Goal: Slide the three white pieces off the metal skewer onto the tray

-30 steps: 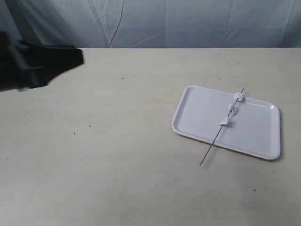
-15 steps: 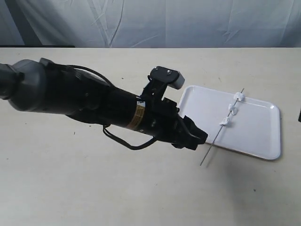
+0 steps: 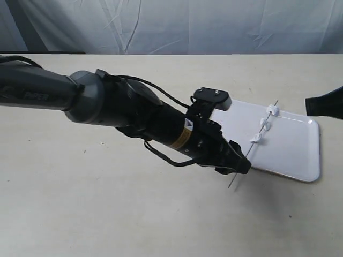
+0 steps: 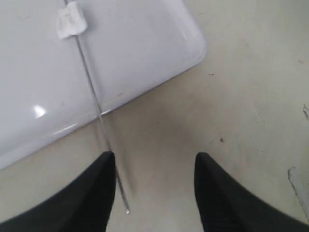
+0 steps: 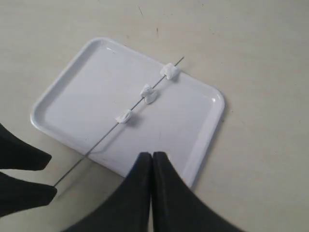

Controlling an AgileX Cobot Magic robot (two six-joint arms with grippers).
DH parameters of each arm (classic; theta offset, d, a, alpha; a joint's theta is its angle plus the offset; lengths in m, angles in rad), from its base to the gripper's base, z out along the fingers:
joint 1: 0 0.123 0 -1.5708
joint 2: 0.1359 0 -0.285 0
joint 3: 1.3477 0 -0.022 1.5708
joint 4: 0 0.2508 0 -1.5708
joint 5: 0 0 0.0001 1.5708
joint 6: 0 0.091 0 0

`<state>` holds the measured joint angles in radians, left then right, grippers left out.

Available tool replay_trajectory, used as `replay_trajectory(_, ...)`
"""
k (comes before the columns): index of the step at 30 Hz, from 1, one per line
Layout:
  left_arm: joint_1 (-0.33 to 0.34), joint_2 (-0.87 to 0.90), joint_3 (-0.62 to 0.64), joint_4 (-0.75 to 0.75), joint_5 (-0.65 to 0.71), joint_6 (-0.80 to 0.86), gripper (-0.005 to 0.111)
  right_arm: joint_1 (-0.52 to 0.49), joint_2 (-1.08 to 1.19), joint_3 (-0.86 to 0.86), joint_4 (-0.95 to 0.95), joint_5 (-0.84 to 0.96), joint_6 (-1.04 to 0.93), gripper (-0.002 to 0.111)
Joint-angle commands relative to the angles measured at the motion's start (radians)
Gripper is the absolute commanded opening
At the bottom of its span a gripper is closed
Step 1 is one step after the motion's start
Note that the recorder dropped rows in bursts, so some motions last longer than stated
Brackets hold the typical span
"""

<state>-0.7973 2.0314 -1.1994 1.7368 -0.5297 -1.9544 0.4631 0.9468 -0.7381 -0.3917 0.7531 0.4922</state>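
The white tray (image 3: 292, 150) lies on the table at the right. The thin metal skewer (image 3: 248, 151) lies slanted across it, its near end sticking out past the tray's front rim. The three white pieces (image 3: 264, 125) are threaded on it over the tray; only one piece (image 4: 71, 19) shows in the left wrist view. My left gripper (image 3: 241, 165) is open, its fingers either side of the skewer's free end (image 4: 118, 183) and not touching it. My right gripper (image 5: 152, 157) is shut, empty, hovering over the tray's (image 5: 87, 92) rim, apart from the pieces (image 5: 149, 93).
The beige table (image 3: 107, 203) is bare apart from small dark specks. A pale cloth backdrop (image 3: 214, 27) hangs behind its far edge. My left arm (image 3: 118, 112) stretches across the middle of the table toward the tray.
My left arm has come in from the left and reached the skewer's free end. The right gripper has appeared at the right edge. Skewer, pieces and tray have not moved.
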Motion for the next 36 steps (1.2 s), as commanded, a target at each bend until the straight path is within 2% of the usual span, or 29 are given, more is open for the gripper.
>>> replay_trajectory(1,-0.040,0.060,-0.065,0.008,0.034,-0.034,0.048,0.003,0.079,-0.070,-0.033,0.057,-0.010,0.001)
replay_trajectory(16,-0.043,0.095,-0.077,0.008,0.129,-0.023,0.048,0.003,0.152,-0.096,-0.023,0.126,-0.033,0.001)
replay_trajectory(25,-0.043,0.148,-0.077,0.008,0.110,-0.017,0.048,0.003,0.152,-0.096,0.004,0.124,-0.033,0.001)
replay_trajectory(36,-0.043,0.148,-0.077,0.008,0.109,0.029,0.042,0.003,0.152,-0.096,0.035,0.084,-0.033,0.001)
